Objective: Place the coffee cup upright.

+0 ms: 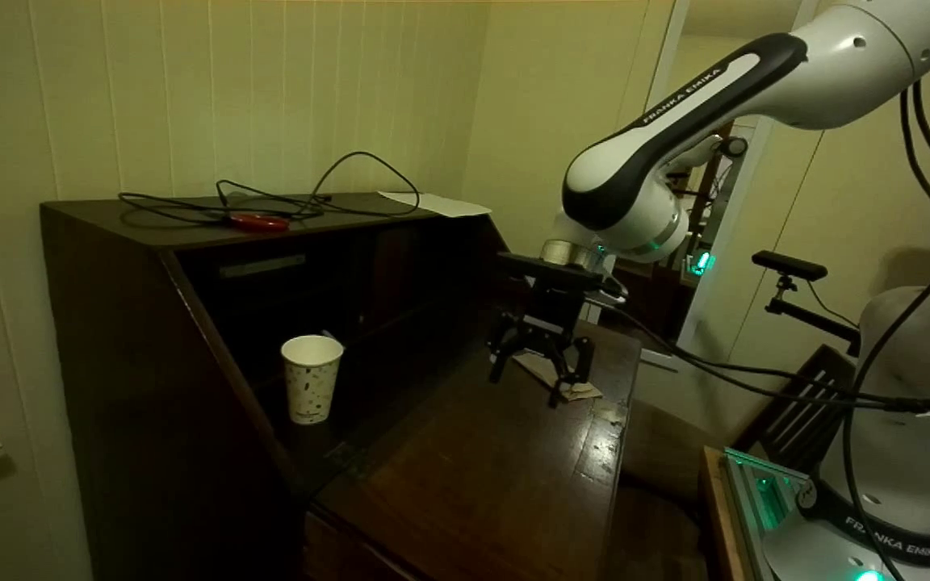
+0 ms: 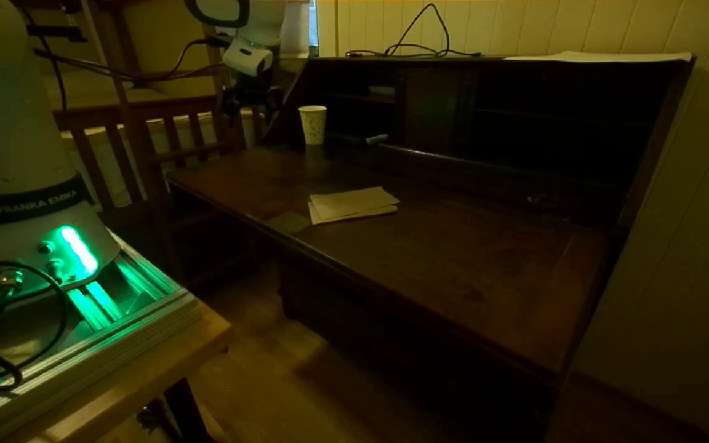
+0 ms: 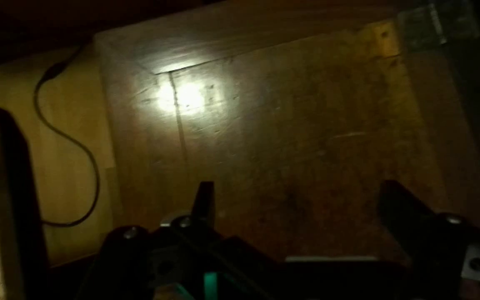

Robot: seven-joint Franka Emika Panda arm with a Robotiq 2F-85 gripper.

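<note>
Desk (image 1: 465, 484): dark wood
Cup (image 1: 312, 383): upright on the desk
My pincer (image 3: 297, 182): hovering above the desk, my fingers apart
Papers (image 2: 354, 204): lying on the desk

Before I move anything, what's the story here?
Nothing is in the robot's grip right now: the arm holds its claw open and empty above the desk. The coffee cup stands upright on the desk, rim up, in both exterior views, apart from the claw. Some pale papers lie flat on the desktop. With the cup already upright, the job looks done as far as these views show.
</note>
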